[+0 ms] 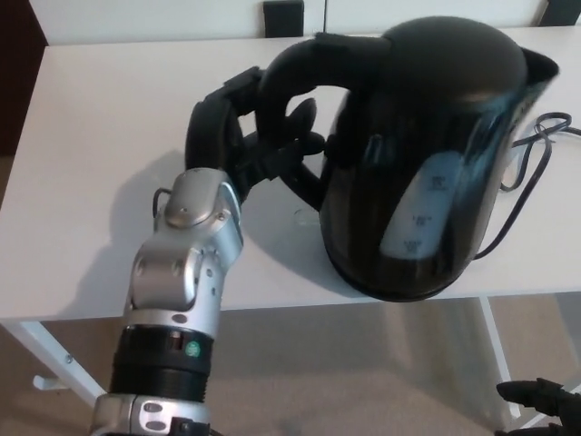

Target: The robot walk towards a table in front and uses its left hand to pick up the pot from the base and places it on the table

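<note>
The pot [427,154] is a black electric kettle with a hard, glossy shell and a pale level window [422,213] down its side. It looks stiff and smooth, the sort of surface that would slide in a grip on the body. From where it looms over the front edge of the tabletop [100,136], I'd say it is held up in the air, not resting on anything, and tilted a little. How heavy it is depends on the water inside, and the window is too blurred to read.

The place to hold it is the big loop handle [295,64] at its upper left, and that is where the left hand [245,136] has it: closed on the handle, with dark fingers [300,145] hooked through the opening and the silver forearm coming up from below. With all the weight hanging off to one side of that grip, I'd expect the pot to want to swing.

A black cord [537,150] lies on the white tabletop at the far right. Low in the right corner only an edge of the right hand [542,400] shows, too little to tell whether it is open or closed.
</note>
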### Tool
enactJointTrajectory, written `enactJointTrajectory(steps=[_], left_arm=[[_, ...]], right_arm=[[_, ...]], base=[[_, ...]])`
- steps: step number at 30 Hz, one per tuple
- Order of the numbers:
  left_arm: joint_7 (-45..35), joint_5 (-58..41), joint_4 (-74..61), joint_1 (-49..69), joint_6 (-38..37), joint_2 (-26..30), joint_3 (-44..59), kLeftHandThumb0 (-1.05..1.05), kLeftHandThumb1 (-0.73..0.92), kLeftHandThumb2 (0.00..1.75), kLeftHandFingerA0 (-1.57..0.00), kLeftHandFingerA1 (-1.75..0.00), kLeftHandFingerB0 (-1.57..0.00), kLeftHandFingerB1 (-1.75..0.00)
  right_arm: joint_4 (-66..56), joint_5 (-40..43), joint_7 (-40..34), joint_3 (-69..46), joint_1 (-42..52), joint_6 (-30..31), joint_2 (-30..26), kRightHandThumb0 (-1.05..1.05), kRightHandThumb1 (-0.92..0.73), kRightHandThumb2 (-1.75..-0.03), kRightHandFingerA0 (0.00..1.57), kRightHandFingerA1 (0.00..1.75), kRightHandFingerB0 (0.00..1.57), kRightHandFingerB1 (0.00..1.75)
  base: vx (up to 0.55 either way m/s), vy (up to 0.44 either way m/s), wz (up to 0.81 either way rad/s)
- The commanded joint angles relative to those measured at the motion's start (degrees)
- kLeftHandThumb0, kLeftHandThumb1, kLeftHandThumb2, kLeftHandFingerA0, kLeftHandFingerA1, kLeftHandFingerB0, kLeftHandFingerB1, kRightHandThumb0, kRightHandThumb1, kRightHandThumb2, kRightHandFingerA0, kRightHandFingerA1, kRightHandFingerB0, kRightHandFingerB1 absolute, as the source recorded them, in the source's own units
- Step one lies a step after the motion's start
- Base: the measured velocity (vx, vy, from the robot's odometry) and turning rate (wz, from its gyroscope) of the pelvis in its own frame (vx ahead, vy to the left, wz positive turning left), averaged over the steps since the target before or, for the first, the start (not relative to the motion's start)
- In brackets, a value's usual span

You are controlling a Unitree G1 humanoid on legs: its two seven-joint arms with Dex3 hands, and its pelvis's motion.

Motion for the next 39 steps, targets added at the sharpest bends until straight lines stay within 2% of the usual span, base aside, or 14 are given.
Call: enactJointTrajectory(steps=[1,9,10,15,19,21,25,26,27,28,31,33,34,39], left_arm=[[4.3,-17.5,-7.8,-4.6,8.3,-9.6,8.0,-0.19,0.74,0.65,-0.94,-1.48,-0.79,-0.98],[2.9,-22.2,-10.0,-9.2,10.7,-5.0,11.8,-0.21,0.79,0.63,-0.92,-1.46,-0.71,-0.90],[2.7,-22.1,-9.7,-10.0,11.2,-3.8,12.3,-0.20,0.79,0.64,-0.98,-1.41,-0.77,-0.93],[2.5,-23.1,-9.9,-12.1,13.4,-0.3,14.6,-0.20,0.85,0.65,-0.97,-1.37,-0.74,-1.00],[1.3,-24.3,-9.9,-13.4,15.5,3.5,16.7,-0.23,0.84,0.68,-0.94,-1.47,-0.68,-0.95],[1.3,-23.8,-9.6,-14.0,16.2,5.4,17.7,-0.26,0.81,0.67,-0.97,-1.45,-0.67,-0.90],[0.9,-21.1,-9.8,-12.8,16.0,8.8,17.4,-0.20,0.87,0.65,-0.84,-1.56,-0.63,-1.01],[-0.6,-20.1,-9.6,-12.0,15.3,10.2,16.4,-0.28,0.77,0.87,-0.96,-1.43,-0.70,-1.06],[-1.4,-18.5,-8.5,-11.1,14.4,12.4,16.0,-0.11,0.83,0.69,-0.83,-1.59,-0.70,-1.12],[-1.5,-17.8,-7.8,-10.8,13.7,13.4,15.8,-0.09,0.82,0.66,-0.82,-1.60,-0.68,-1.06],[-1.8,-15.9,-6.7,-9.4,12.2,15.9,14.2,-0.10,0.84,0.73,-0.89,-1.60,-0.71,-1.13],[-2.1,-15.6,-4.7,-9.1,11.2,17.3,14.1,-0.10,0.86,0.69,-0.82,-1.66,-0.57,-1.12],[-2.6,-15.3,-3.7,-9.1,10.6,18.1,13.8,-0.10,0.87,0.69,-0.83,-1.64,-0.57,-1.04],[-3.1,-13.3,0.6,-9.3,7.1,20.9,13.1,-0.13,0.83,0.67,-0.86,-1.57,-0.65,-1.02]], right_arm=[[0.3,-1.2,-0.9,0.6,0.9,0.7,-0.6,-0.44,-0.50,-0.87,0.50,0.60,0.34,0.52],[0.2,-1.9,-1.1,1.5,0.5,0.6,-1.1,-0.45,-0.51,-0.87,0.49,0.60,0.36,0.53],[0.3,-1.5,-0.7,1.2,0.3,0.8,-1.1,-0.45,-0.51,-0.87,0.48,0.59,0.35,0.53],[0.6,-2.1,-1.2,1.7,0.1,0.5,-1.2,-0.45,-0.52,-0.87,0.51,0.60,0.42,0.55],[0.3,-2.3,-1.4,1.8,0.2,0.8,-1.0,-0.45,-0.52,-0.87,0.52,0.61,0.41,0.54],[0.2,-2.0,-1.1,1.5,0.0,1.0,-1.0,-0.44,-0.51,-0.87,0.51,0.60,0.40,0.54],[0.6,-2.3,-1.1,1.6,-0.1,0.3,-1.3,-0.45,-0.51,-0.87,0.51,0.61,0.42,0.55],[0.7,-2.6,-1.3,1.8,-0.1,0.3,-1.3,-0.45,-0.52,-0.87,0.52,0.61,0.42,0.55],[0.7,-2.9,-1.4,2.0,-0.2,0.6,-1.2,-0.45,-0.52,-0.87,0.53,0.61,0.44,0.55],[0.7,-3.0,-1.5,2.1,-0.2,0.6,-1.2,-0.45,-0.52,-0.87,0.53,0.61,0.43,0.55],[0.5,-2.9,-1.3,2.1,0.1,0.2,-1.2,-0.45,-0.52,-0.87,0.52,0.61,0.42,0.55],[0.5,-2.8,-1.2,2.0,0.2,0.2,-1.2,-0.45,-0.52,-0.87,0.52,0.61,0.43,0.55],[0.5,-2.8,-1.1,2.0,0.1,0.3,-1.2,-0.45,-0.52,-0.88,0.52,0.61,0.42,0.55],[0.6,-3.0,-1.4,2.1,-0.4,0.6,-1.2,-0.44,-0.52,-0.87,0.52,0.60,0.41,0.54]], base=[[0.00,0.000,0.00],[0.00,0.000,0.00],[0.00,0.000,0.00],[0.00,0.000,0.00],[0.00,0.000,0.00],[0.00,0.000,0.00],[0.00,0.000,0.00],[0.00,0.000,0.00],[0.00,0.000,0.00],[0.00,0.000,0.00],[0.00,0.000,0.00],[0.00,0.000,0.00],[0.00,0.000,0.00],[0.00,0.000,0.00]])
